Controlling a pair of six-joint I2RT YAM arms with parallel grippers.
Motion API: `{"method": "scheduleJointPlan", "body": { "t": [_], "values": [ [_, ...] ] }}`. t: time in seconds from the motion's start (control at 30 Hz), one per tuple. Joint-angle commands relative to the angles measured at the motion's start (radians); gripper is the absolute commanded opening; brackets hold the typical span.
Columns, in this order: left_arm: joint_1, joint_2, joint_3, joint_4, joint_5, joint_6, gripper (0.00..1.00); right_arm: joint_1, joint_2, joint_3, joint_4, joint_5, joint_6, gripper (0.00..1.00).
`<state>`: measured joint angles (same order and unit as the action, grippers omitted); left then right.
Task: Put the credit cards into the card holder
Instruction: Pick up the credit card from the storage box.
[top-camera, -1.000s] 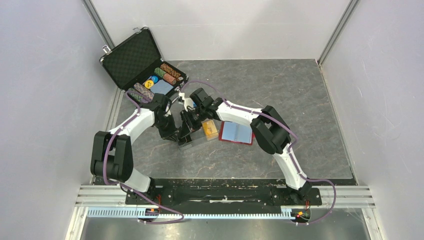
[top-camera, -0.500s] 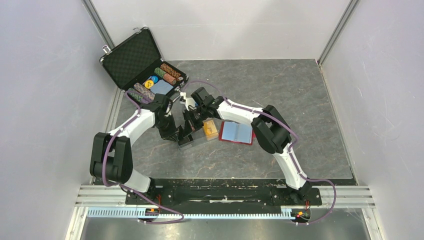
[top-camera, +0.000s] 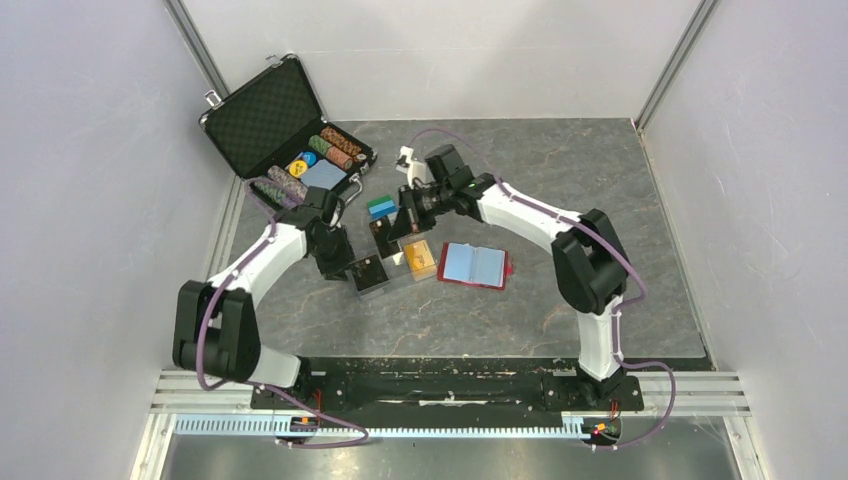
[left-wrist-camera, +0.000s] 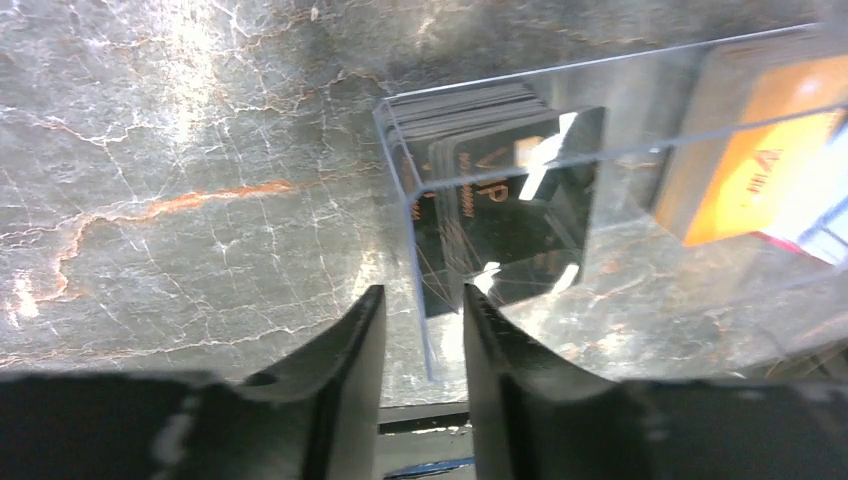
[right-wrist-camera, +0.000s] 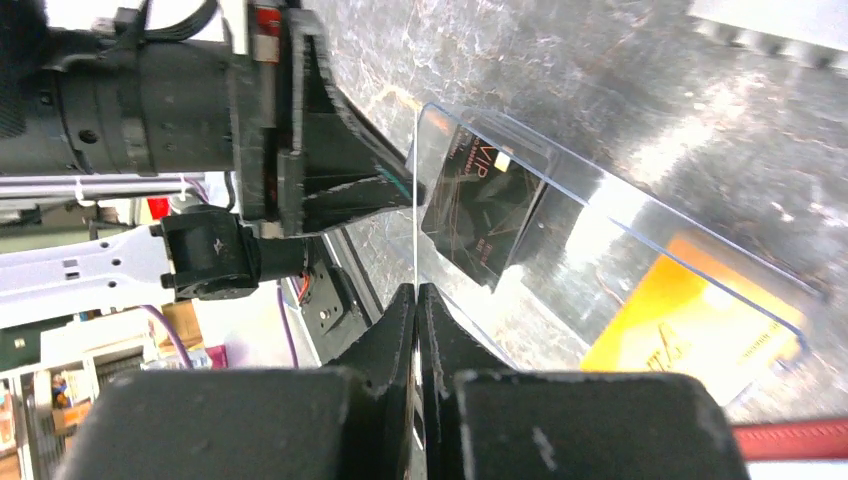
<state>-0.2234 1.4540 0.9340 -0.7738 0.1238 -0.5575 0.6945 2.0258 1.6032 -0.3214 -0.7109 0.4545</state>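
1. The orange cards (top-camera: 420, 258) lie in the right end of a clear box (top-camera: 395, 270) on the table (top-camera: 600, 200).
2. The holder (top-camera: 506, 270) lies open and flat just right of the box, its pale blue inside facing up.
3. Black cards (left-wrist-camera: 490, 190) fill the left end of the box.
4. The left pincer (left-wrist-camera: 422, 300) is low at that end. Its fingers stand a little apart, with the clear wall's edge in the gap.
5. The right pincer (right-wrist-camera: 415, 292) is together, clamped on a black card above the box.
6. A chip case (top-camera: 270, 120) stands open at the far left.
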Motion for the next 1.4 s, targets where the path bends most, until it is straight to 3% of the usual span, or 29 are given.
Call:
{"method": "scheduleJointPlan", "body": {
  "t": [0.0,0.2,0.33,0.47,0.57,0.67,0.8,0.87,0.93,1.1,1.17,1.27,1.37],
  "values": [
    [-0.005,-0.135,0.076,0.052,0.041,0.054,0.44,-0.064,-0.121,-0.079,0.055,-0.05,0.025,0.0],
    [-0.008,-0.201,0.071,0.293,0.329,0.027,0.56,-0.155,-0.232,-0.201,0.099,-0.131,0.078,0.0],
    [-0.04,-0.155,0.001,0.597,0.54,-0.107,0.56,-0.199,-0.308,-0.281,0.181,-0.194,0.171,0.0],
    [-0.085,-0.11,-0.048,0.875,0.617,-0.243,0.55,-0.232,-0.371,-0.356,0.286,-0.24,0.287,0.0],
    [-0.124,-0.065,-0.037,0.958,0.636,-0.281,0.53,-0.24,-0.4,-0.382,0.314,-0.249,0.319,0.0],
    [-0.158,-0.021,-0.01,0.998,0.661,-0.292,0.43,-0.242,-0.414,-0.408,0.368,-0.255,0.354,0.0],
    [-0.174,0.0,-0.018,1.101,0.692,-0.353,0.15,-0.246,-0.42,-0.432,0.39,-0.252,0.365,0.0],
    [-0.173,-0.003,-0.037,1.163,0.702,-0.39,0.07,-0.251,-0.422,-0.442,0.39,-0.248,0.361,0.0],
    [-0.173,-0.006,-0.052,1.202,0.71,-0.416,0.02,-0.259,-0.426,-0.45,0.393,-0.247,0.355,0.17],
    [-0.173,-0.021,-0.082,1.267,0.718,-0.458,0.02,-0.306,-0.47,-0.483,0.409,-0.219,0.336,0.54],
    [-0.174,-0.024,-0.089,1.29,0.725,-0.473,0.02,-0.326,-0.488,-0.501,0.433,-0.222,0.344,0.64],
    [-0.173,-0.021,-0.09,1.312,0.738,-0.488,0.02,-0.337,-0.502,-0.533,0.506,-0.243,0.382,0.68],
    [-0.174,-0.017,-0.089,1.311,0.74,-0.491,0.02,-0.337,-0.514,-0.577,0.64,-0.27,0.478,0.57]
  ]
}}
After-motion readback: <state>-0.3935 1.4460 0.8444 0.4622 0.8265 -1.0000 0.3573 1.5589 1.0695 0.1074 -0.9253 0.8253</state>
